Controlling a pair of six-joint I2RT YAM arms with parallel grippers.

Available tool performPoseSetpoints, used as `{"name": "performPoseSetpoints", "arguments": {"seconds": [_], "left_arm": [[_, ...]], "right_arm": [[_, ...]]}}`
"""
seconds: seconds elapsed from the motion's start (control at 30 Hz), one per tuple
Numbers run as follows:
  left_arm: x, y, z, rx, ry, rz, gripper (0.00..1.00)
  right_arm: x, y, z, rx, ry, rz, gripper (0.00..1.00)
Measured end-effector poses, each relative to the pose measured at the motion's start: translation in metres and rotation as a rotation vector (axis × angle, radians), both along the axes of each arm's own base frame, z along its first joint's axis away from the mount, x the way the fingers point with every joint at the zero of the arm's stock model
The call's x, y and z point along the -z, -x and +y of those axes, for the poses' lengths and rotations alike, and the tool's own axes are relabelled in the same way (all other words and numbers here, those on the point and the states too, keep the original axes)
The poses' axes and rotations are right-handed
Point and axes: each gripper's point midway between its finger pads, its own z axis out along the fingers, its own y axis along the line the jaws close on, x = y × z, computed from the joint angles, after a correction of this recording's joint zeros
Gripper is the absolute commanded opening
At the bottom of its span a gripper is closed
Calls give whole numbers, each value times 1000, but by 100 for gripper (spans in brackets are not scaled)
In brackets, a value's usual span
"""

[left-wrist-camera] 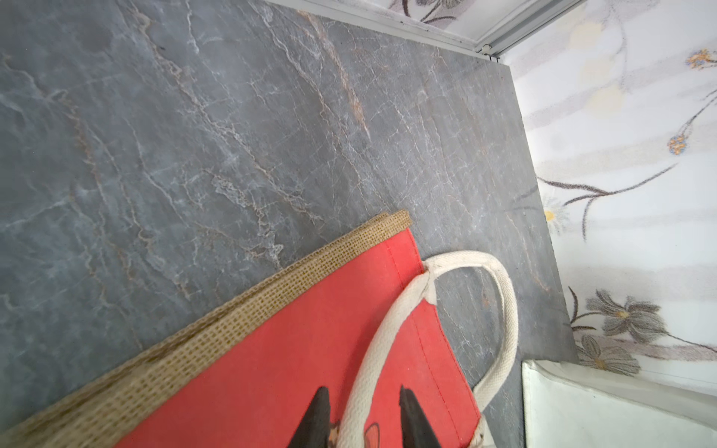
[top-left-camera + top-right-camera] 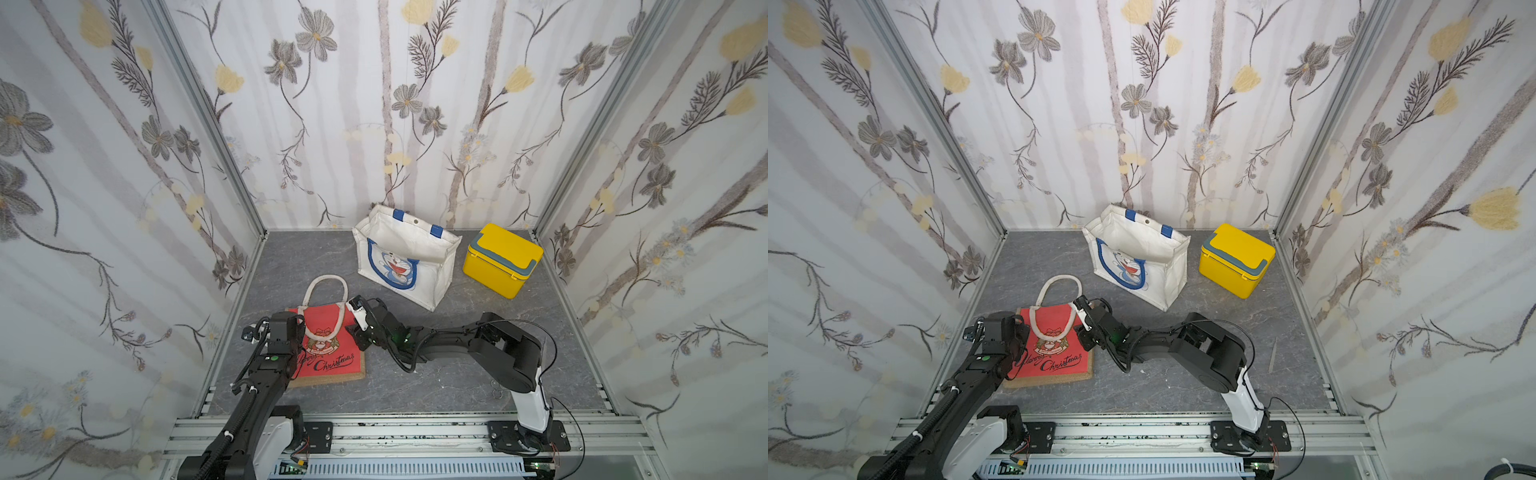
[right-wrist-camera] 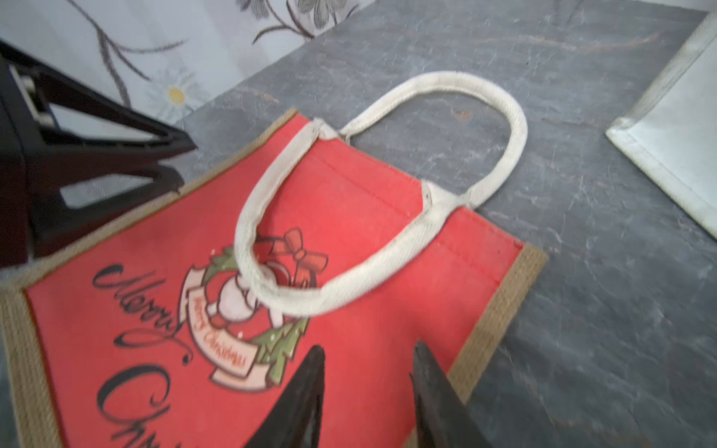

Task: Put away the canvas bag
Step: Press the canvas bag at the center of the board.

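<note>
Two bags (image 2: 328, 345) (image 2: 405, 257) — one yellow box (image 2: 500, 259)

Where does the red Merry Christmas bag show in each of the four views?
Top view: red Christmas bag, flat, lower left of centre.
Top view: red Christmas bag, same place.
Left wrist: red Christmas bag under the left gripper.
Right wrist: red Christmas bag ahead of the right gripper.
Shared landmark: its cream handle loop.

Left arm (image 2: 266, 374) covers left part of red Christmas bag (image 2: 332, 349) in both top views; "Merry" half hidden. Right wrist view blurred; "Christmas" lettering cut by edge; white Doraemon bag (image 3: 675, 128) shows only corner. Left gripper (image 1: 362, 391): only fingertips inside left wrist view. Thin pale object (image 2: 1273, 353) on tabletop (image 2: 1183, 390) too small to identify.
</note>
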Motion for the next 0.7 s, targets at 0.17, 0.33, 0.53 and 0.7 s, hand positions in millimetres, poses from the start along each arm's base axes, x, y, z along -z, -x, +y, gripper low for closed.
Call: {"name": "performPoseSetpoints", "arguments": {"seconds": [0.17, 0.33, 0.53, 0.7], "left_arm": [[20, 20, -15, 46, 78, 55, 26], [39, 32, -23, 74, 106, 123, 22], [61, 33, -23, 56, 118, 151, 17], [62, 28, -18, 33, 106, 122, 12]], "right_arm": [[23, 40, -8, -68, 62, 27, 36], [40, 59, -5, -96, 92, 24, 24], [53, 54, -4, -46, 56, 15, 18], [52, 57, -2, -40, 48, 2, 19]]}}
